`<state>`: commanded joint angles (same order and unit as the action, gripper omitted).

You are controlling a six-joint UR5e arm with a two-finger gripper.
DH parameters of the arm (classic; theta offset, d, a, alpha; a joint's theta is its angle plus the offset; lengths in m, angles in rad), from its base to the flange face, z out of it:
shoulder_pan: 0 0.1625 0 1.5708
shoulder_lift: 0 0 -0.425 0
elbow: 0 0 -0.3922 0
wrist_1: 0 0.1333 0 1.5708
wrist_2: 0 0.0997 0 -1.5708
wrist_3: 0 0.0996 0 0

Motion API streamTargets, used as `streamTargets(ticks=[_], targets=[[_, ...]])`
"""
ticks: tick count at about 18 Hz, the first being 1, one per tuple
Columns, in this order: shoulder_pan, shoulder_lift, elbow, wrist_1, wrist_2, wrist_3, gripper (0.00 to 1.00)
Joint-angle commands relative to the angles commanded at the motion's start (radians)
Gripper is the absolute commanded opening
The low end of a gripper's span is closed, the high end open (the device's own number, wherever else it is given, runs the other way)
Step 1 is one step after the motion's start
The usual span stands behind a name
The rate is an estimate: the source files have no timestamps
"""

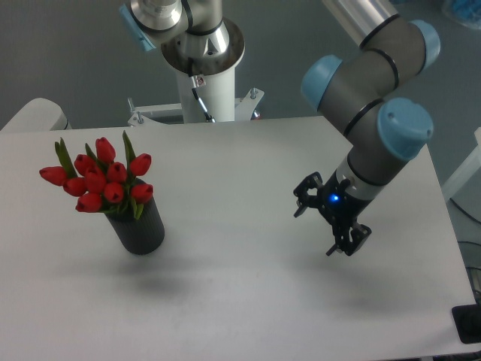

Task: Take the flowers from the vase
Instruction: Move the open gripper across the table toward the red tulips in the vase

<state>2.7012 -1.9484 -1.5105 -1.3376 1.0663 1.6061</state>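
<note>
Nearest the camera lay the bare front strip of the white table (248,316), and nothing of the task had happened on it. Just above that strip, at about 4 o'clock from the table's middle, hung the gripper (328,222), its two dark fingers spread apart with nothing between them (a small blue light glowed on the wrist behind it). It appeared to hover well over the surface, judging by the faint shadow below it, clear of any contact.

Across the table at about 9 o'clock stood the vase (139,229), upright, and the flowers (101,179) sat in its mouth, red buds fanned out toward 10 o'clock with green leaves poking up between them. Gripper and bunch were well apart, so by my reading the task stood at its very start: the approach, the grasp on the stems or heads, and the lift out were all left to do.

Farther back, the arm (376,98) sloped down from the upper right, elbow joints capped in blue, its wrist angled toward 7 o'clock. Behind it, at 12 o'clock, rose the white mounting post (207,94) at the table's far edge.
</note>
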Motion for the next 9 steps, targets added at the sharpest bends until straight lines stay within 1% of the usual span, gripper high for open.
streamTargets(ticks=[1, 3, 5, 7, 9], targets=[[0.02, 0.026, -0.051, 0.005, -0.026, 0.009, 1.0], [0.049, 0.083, -0.141, 0.003, -0.124, 0.105, 1.0], [0.077, 0.138, -0.219, 0.0, -0.186, 0.158, 1.0], [0.078, 0.181, -0.263, -0.009, -0.254, 0.158, 1.0], [0.074, 0.21, -0.31, -0.009, -0.334, 0.146, 1.0]])
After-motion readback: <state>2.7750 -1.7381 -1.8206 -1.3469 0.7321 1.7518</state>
